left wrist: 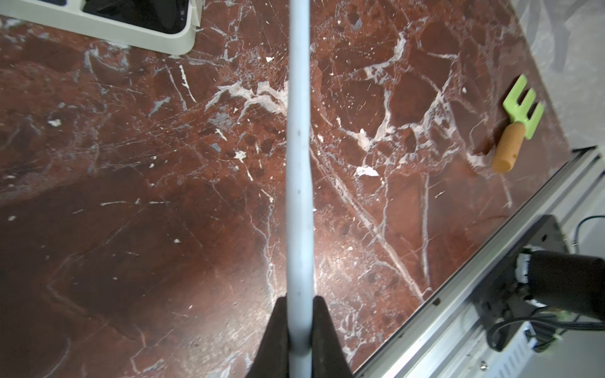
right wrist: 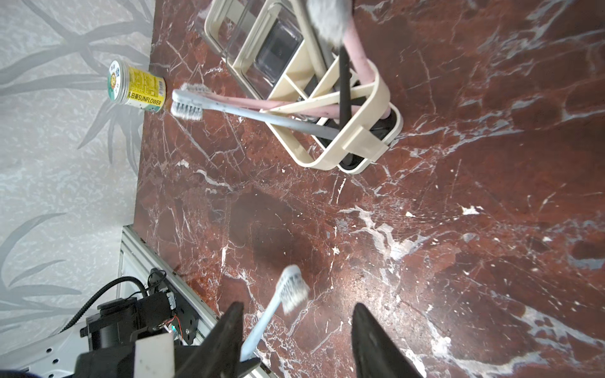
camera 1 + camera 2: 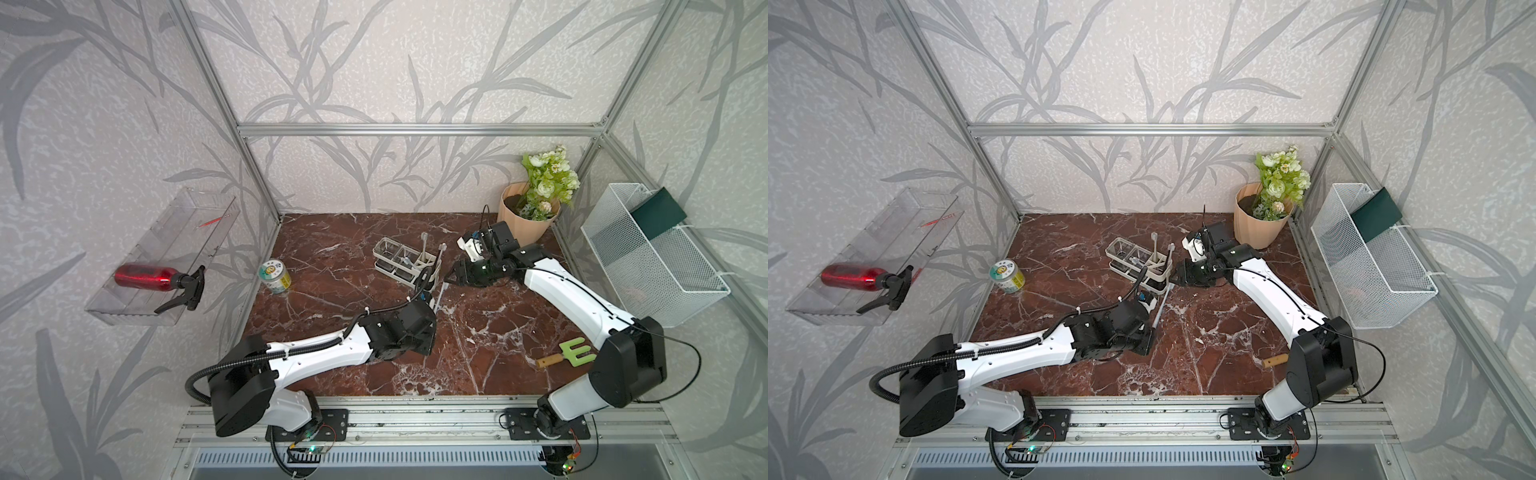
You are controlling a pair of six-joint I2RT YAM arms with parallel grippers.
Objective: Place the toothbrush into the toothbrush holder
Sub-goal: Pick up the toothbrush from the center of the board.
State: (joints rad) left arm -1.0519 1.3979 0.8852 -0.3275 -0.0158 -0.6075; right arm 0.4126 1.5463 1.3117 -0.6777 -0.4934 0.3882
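Left gripper fingers pinch the pale-blue toothbrush by its handle, holding it slanted just on the near side of the toothbrush holder, probably to steer it into the slotted end. Right gripper jaws stand apart astride its bristles, gripping nothing.

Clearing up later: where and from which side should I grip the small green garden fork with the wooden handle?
Grip the small green garden fork with the wooden handle by its round handle, coming straight down from above and closing across it. It lies flat on the red marble tabletop; the flat tines look too thin to get under, the handle stands thicker.
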